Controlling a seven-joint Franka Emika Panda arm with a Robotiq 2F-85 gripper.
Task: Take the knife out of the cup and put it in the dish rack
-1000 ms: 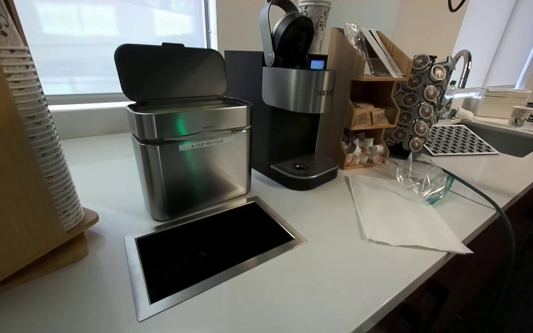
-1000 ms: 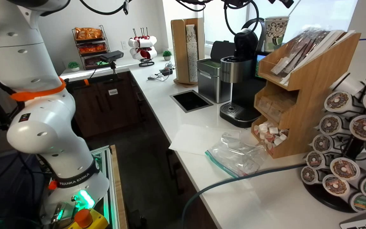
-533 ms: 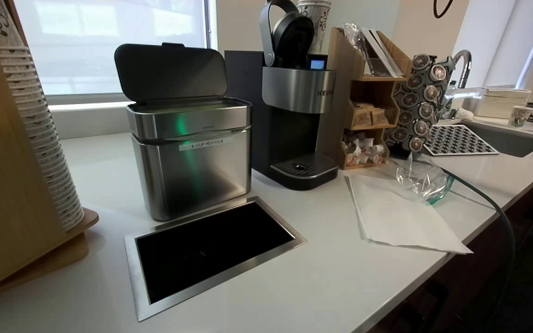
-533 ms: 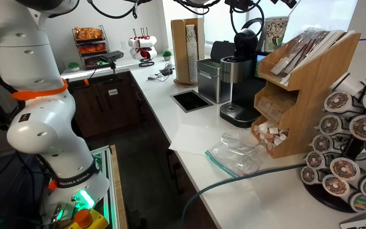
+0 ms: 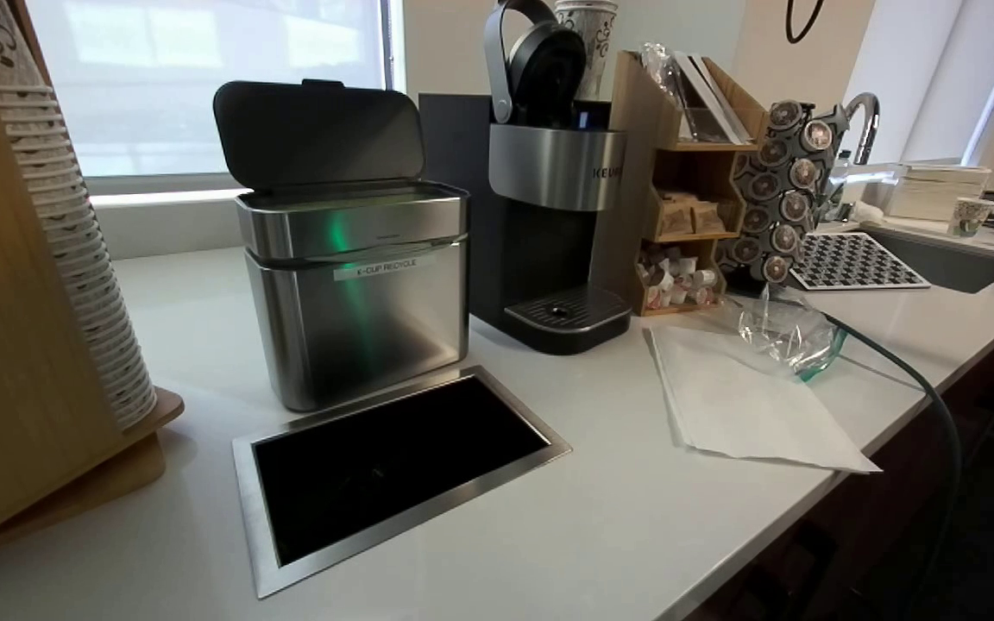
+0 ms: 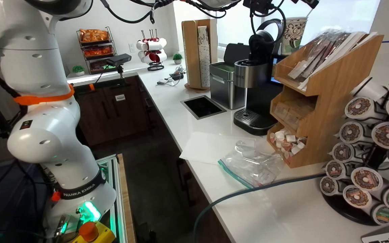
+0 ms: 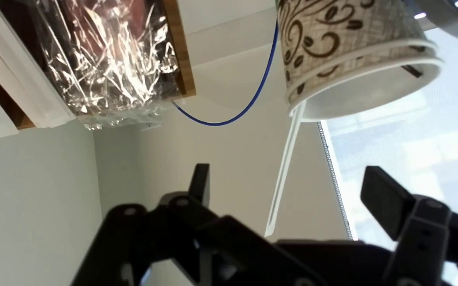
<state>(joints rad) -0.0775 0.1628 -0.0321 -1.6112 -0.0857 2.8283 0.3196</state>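
The patterned paper cup (image 6: 293,35) stands on top of the coffee maker. It also shows in an exterior view (image 5: 590,39) and in the wrist view (image 7: 356,47). A white plastic knife (image 7: 284,171) sticks out of the cup. Only its part just above the rim shows in an exterior view (image 6: 311,11). My gripper (image 7: 288,178) is open and empty, with the knife's free end seen between its fingers, apart from both. In an exterior view only part of the gripper (image 6: 312,3) shows at the top edge, close to the knife. A white rack-like mat with dark pattern (image 5: 859,261) lies by the sink; I cannot tell if it is the dish rack.
The coffee maker (image 6: 255,74) has its lid raised beside the cup. A wooden organizer (image 6: 336,101) with wrapped cutlery stands next to it. A pod carousel (image 6: 366,179), a steel bin (image 5: 359,302), a plastic bag (image 6: 252,165) and a hose (image 6: 258,190) are on the counter.
The arm and its cables have shifted rightward in an exterior view, bringing the gripper slightly nearer the knife. The cup and counter items have not moved.
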